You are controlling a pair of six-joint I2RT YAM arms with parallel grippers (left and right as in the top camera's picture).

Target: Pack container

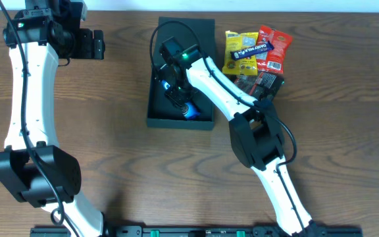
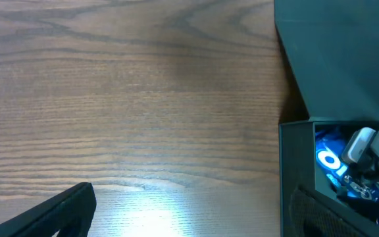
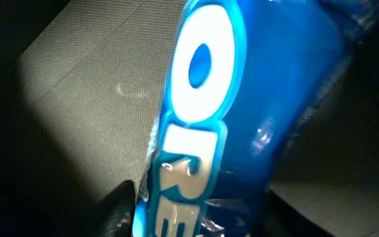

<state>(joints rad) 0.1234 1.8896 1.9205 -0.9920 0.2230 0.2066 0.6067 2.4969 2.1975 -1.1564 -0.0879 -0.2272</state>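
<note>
Blue packet (image 3: pixel 202 118), lettering partly off-frame

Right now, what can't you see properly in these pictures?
1. Right gripper: overhead, the right arm covers the jaws; right wrist, the blue packet fills the picture. Open or shut, cannot tell.
2. Container inside: overhead, the arm hides most; left wrist, the right edge cuts it off.
3. Dark packet beside the red packet: overhead, writing too small.

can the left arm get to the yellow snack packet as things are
Probably not easily: the left pincer sits far left, and the container and the right arm reaching into it lie between it and the yellow packet.
</note>
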